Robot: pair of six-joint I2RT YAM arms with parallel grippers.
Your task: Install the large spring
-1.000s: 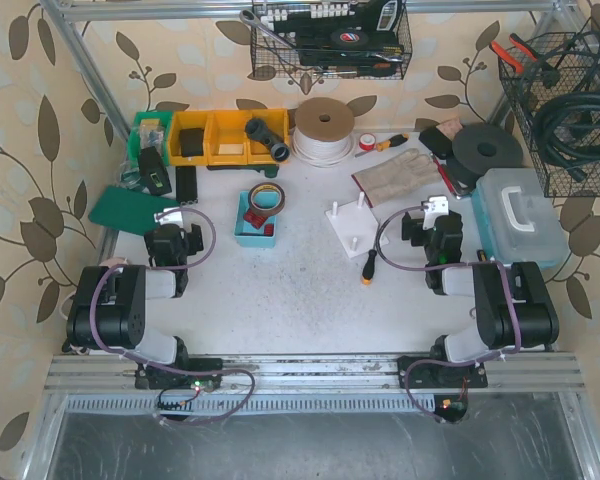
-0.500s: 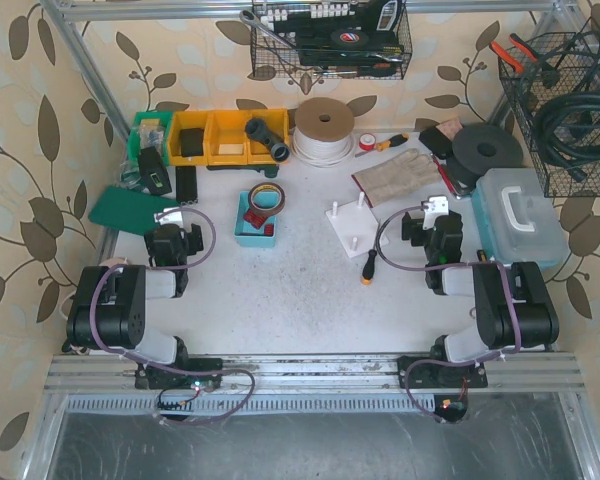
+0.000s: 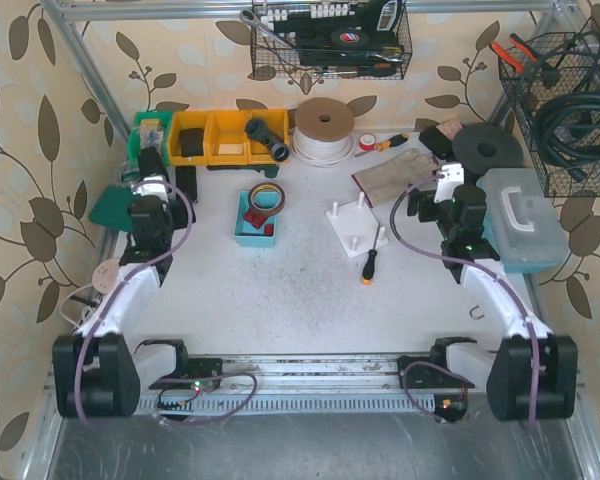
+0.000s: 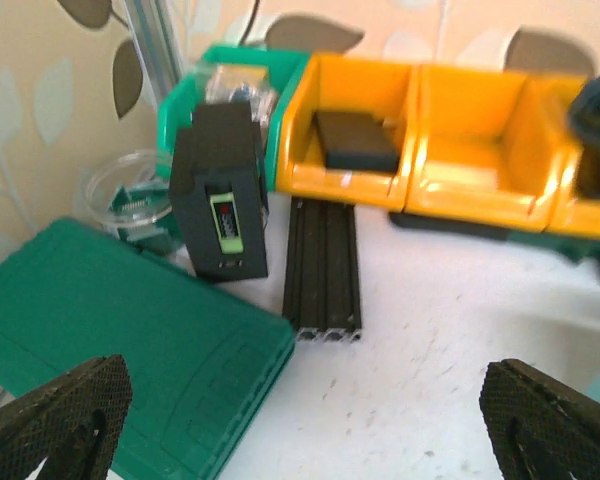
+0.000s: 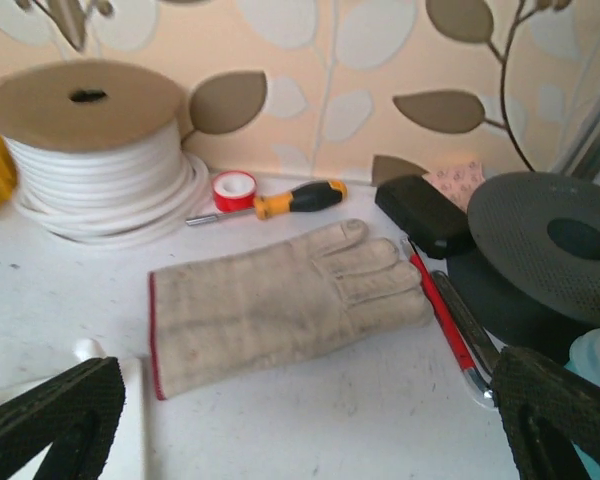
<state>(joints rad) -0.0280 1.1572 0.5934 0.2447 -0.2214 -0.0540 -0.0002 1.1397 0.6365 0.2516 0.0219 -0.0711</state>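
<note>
Finding: the left gripper (image 4: 300,425) stands with jaws spread wide and nothing between them. It hangs well above the table, facing a green case (image 4: 110,340), a black device with a green display (image 4: 223,205) and a black rail (image 4: 323,270). Beyond these stand the yellow bins (image 4: 450,150).

The right gripper (image 5: 305,420) is likewise fully parted and empty. Just ahead of it lies a work glove (image 5: 280,300). Farther back are a spool of white cord (image 5: 90,150), a red tape roll (image 5: 233,188) and a screwdriver (image 5: 280,203). A black disc (image 5: 570,245) sits to the right.

The white peg plate (image 3: 352,225) lies mid-table between the arms, apart from both grippers. A blue tray (image 3: 242,235) sits to its left.

The large spring cannot be identified in any view.
</note>
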